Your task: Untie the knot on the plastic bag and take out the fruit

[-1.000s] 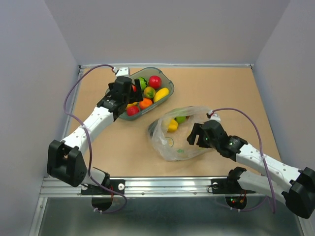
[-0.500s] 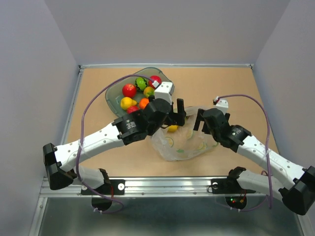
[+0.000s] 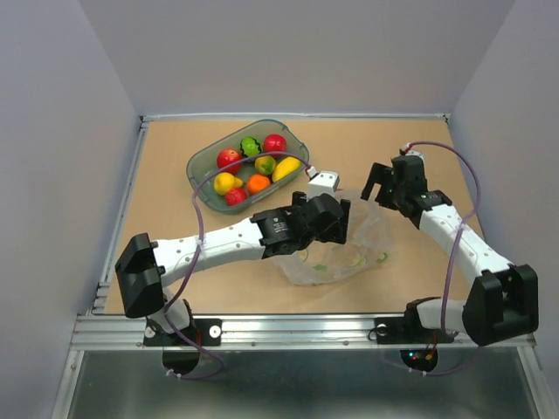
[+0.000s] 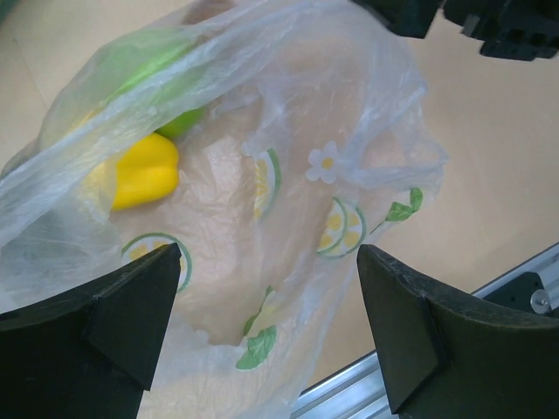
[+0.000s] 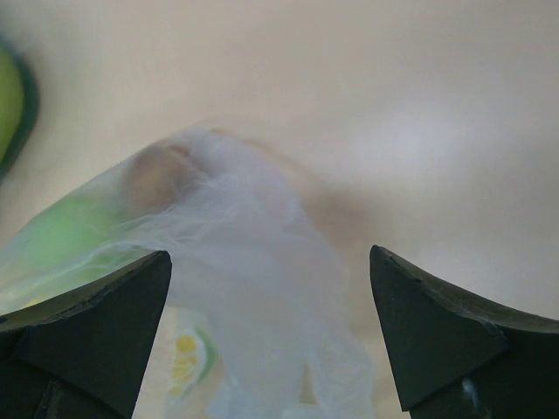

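Since both sets of fingers are spread and grasp nothing, your left gripper [image 4: 266,255] hangs over the bag [image 4: 297,175], which lies between and under them. It is probably placed to reach the pepper [image 4: 144,172] and a green fruit [image 4: 179,122] just past one finger. Your right gripper [image 5: 269,256] frames the bag's end, seemingly to pinch it. I cannot tell whether the knot is loose. The tan table [image 3: 419,148] sits between grey walls [image 3: 306,52], with the tray [image 3: 203,157] well beyond.

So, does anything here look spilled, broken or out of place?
Nothing stands out. The plastic bag lies crumpled, as thin bags do, with a yellow pepper and a green fruit inside; the other fruit sits in the grey tray.
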{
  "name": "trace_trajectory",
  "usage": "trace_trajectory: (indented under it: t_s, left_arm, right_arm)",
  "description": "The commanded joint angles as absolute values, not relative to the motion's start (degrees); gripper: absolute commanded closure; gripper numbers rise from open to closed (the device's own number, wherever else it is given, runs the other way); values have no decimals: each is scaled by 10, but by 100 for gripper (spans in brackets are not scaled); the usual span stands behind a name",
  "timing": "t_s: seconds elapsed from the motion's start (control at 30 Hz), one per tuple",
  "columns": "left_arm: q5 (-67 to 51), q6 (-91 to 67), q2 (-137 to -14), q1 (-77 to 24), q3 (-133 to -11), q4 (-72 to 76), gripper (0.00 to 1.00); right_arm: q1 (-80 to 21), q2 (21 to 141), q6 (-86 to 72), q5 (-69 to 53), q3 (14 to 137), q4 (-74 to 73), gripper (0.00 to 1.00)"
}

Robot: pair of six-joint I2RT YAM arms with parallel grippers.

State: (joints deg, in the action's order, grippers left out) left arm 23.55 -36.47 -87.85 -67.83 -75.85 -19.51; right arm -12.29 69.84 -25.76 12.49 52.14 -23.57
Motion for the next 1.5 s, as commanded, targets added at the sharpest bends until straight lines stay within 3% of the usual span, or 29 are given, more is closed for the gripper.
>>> trace_trajectory:
  t_s: [0.0, 0.27, 0.33, 0.4, 0.5, 0.53, 0.6, 0.7, 1.03, 1.47]
  left_arm:
    - [242, -373, -896, -682, -771, -191, 7]
    - [307, -405, -891, -672, -687, -214, 7]
    - [309, -414, -890, -664, -669, -215, 7]
    - [315, -417, -890, -657, -649, -216, 7]
    - [337, -419, -887, -652, -634, -218, 7]
    - [347, -419, -885, -649, -631, -219, 7]
    - [357, -418, -882, -645, -629, -221, 7]
    - [376, -419, -872, -642, -628, -214, 7]
    - [370, -474, -822, -650, -602, -135, 7]
    - [387, -528, -858, -707, -633, -104, 9]
  right_arm:
    - [-120, 743, -251, 12, 519, -156, 0]
    - [-119, 775, -242, -91, 469, -108, 1]
    - [-119, 784, -242, -110, 461, -103, 4]
    - [-119, 787, -239, -114, 447, -96, 13]
    - [-119, 775, -234, -121, 437, -96, 36]
    - [-118, 756, -230, -127, 431, -97, 56]
    - [-119, 723, -234, -131, 423, -98, 82]
    - [-119, 653, -237, -134, 427, -136, 98]
    - [-120, 458, -269, -218, 496, -266, 100]
    - [-120, 401, -325, -174, 467, -346, 99]
